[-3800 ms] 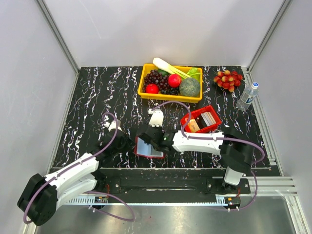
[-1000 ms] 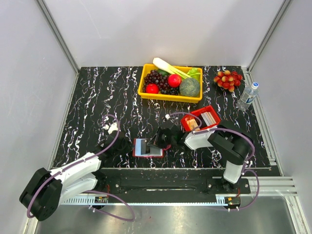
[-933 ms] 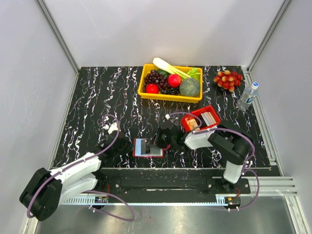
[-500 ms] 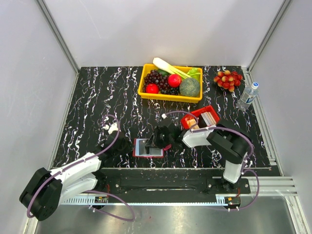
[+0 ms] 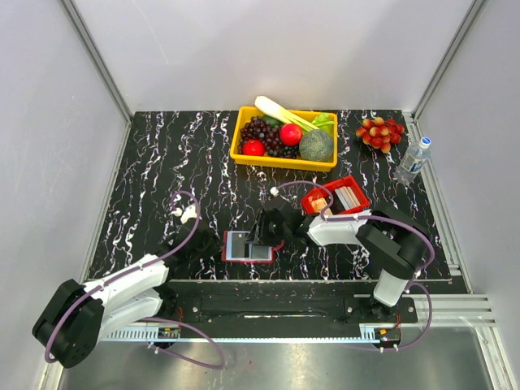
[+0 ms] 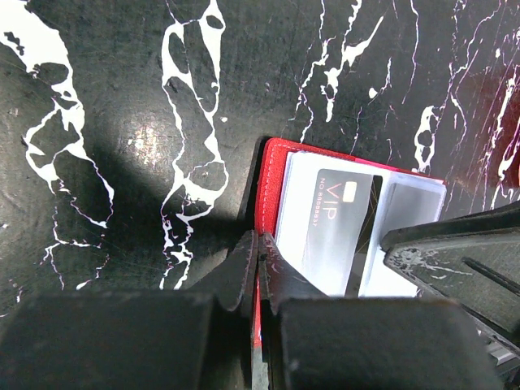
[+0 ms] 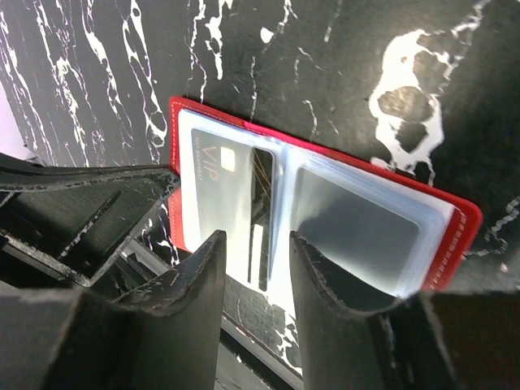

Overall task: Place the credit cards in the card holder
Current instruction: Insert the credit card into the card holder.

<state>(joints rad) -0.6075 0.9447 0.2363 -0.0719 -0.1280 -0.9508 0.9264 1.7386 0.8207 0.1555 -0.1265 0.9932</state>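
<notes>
The card holder [image 5: 258, 253] lies open near the table's front edge, red rim up and clear sleeves showing. A black credit card [image 7: 223, 175] marked VIP sits in its left sleeve; the right sleeve [image 7: 366, 223] holds a card too. My left gripper [image 6: 260, 244] is shut on the holder's red left edge [image 6: 270, 175]. My right gripper [image 7: 256, 244] hangs open just above the sleeves, holding nothing. More credit cards, tan [image 5: 319, 205] and whitish [image 5: 348, 197], stand in the bright red tray [image 5: 362, 193] behind the right arm.
A yellow bin [image 5: 280, 162] of fruit and vegetables stands at the back middle. A bunch of red and yellow fruit [image 5: 379, 132] and a water bottle [image 5: 413, 159] sit at the back right. Grey walls enclose the marbled black table.
My right gripper has gone from shut to open, leaving the black card in the left sleeve, and its arm has shifted slightly. The left gripper has kept its hold.
</notes>
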